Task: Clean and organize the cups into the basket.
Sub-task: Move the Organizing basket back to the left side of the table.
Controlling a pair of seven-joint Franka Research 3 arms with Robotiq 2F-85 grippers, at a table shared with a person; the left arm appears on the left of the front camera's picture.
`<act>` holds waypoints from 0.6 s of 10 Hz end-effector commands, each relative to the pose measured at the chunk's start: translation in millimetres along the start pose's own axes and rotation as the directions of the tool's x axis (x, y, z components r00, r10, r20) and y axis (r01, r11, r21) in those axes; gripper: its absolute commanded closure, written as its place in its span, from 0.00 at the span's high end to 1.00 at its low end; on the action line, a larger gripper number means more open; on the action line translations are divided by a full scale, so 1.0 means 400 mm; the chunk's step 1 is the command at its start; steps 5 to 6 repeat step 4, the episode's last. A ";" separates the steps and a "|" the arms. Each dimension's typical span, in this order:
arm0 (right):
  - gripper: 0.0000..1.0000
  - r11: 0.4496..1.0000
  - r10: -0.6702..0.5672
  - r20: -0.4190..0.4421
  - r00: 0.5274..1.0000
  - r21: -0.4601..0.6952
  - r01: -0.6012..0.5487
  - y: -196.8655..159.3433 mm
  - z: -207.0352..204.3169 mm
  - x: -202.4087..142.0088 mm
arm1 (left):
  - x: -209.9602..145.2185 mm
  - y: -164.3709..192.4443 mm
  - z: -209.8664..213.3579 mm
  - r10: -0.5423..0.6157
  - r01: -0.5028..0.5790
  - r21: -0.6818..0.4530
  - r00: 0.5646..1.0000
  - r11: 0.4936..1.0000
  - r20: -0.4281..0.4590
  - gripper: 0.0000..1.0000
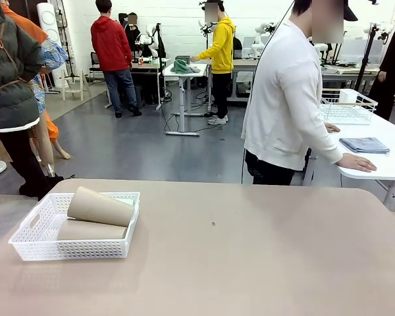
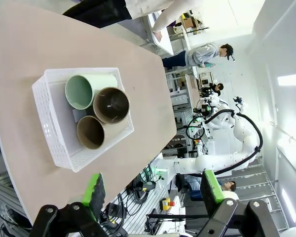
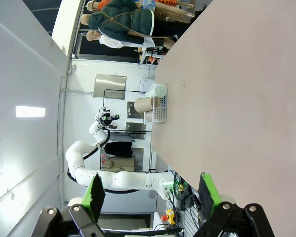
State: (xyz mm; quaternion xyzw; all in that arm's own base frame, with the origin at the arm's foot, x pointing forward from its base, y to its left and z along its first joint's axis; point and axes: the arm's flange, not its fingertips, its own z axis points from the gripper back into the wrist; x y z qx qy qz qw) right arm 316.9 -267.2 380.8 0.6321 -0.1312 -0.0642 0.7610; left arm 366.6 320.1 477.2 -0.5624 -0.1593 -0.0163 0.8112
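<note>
Front view: the basket (image 1: 36, 245) sits on the table (image 1: 250, 257) at its left side, near the far edge. Two tan cups lie on their sides in it, the upper cup (image 1: 100, 207) resting across the lower cup (image 1: 91, 230). A person in a white top (image 1: 286, 99) stands past the far edge, turned away, one hand (image 1: 357, 162) on a neighbouring white table where a folded cloth (image 1: 364, 145) and a wire rack (image 1: 345, 107) sit.

Left wrist view: the left gripper (image 2: 152, 191) hangs above the table's edge, jaws spread wide and holding nothing. Beyond its green pads (image 2: 94, 190) the basket (image 2: 52, 128) holds three cups seen mouth-on: a mint cup (image 2: 80, 92) and two tan ones (image 2: 111, 105) (image 2: 91, 132), packed together and touching.

Right wrist view: the right gripper (image 3: 152, 192) is likewise wide open and empty, well apart from the basket (image 3: 159, 109), which shows small at the table's far end with a tan cup (image 3: 144, 104) in it.
</note>
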 end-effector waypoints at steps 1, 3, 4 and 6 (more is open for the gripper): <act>1.00 1.000 0.003 -0.005 1.000 -0.002 -0.003 -0.001 0.001 -0.004 | -0.004 0.000 0.003 0.004 -0.004 0.007 1.000 1.000 -0.002 1.00; 1.00 1.000 0.003 -0.005 1.000 -0.002 -0.003 -0.001 0.001 -0.004 | -0.004 0.000 0.003 0.004 -0.004 0.007 1.000 1.000 -0.002 1.00; 1.00 1.000 0.003 -0.005 1.000 -0.002 -0.003 -0.001 0.001 -0.004 | -0.004 0.000 0.003 0.004 -0.004 0.007 1.000 1.000 -0.002 1.00; 1.00 1.000 0.003 -0.005 1.000 -0.002 -0.003 -0.001 0.001 -0.004 | -0.004 0.000 0.003 0.004 -0.004 0.007 1.000 1.000 -0.002 1.00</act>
